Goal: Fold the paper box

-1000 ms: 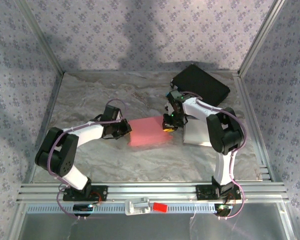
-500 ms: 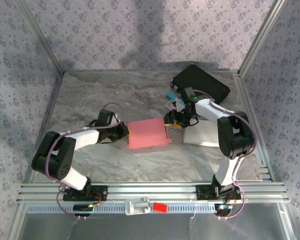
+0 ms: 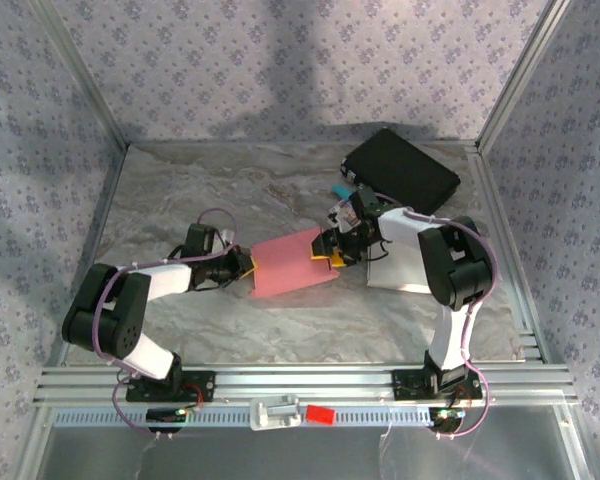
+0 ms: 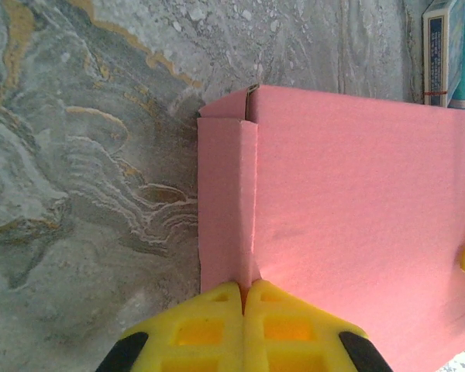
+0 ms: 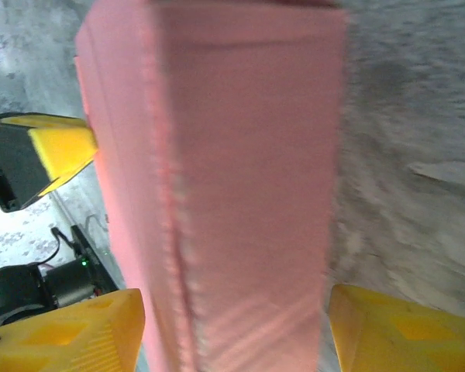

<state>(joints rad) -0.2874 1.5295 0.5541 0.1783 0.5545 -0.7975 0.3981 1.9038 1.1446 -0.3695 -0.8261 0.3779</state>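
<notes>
**Top external: paper box (image 3: 292,265) lying in the middle of the table (image 3: 180,200)**

The left gripper (image 4: 242,291) is pinching its flap edge, jaws together. The right gripper (image 5: 232,333) is straddling the far end, jaws apart. Pushing now could be crumpling the loose wall. The black case (image 3: 400,170), white sheet (image 3: 400,272) and blue packet (image 4: 442,46) are crowding the right side.

Robot test cell in a lab.
An aluminium frame (image 3: 300,380) holds patterned wall panels (image 3: 280,60) around a marble-print tabletop (image 3: 180,190).
</notes>
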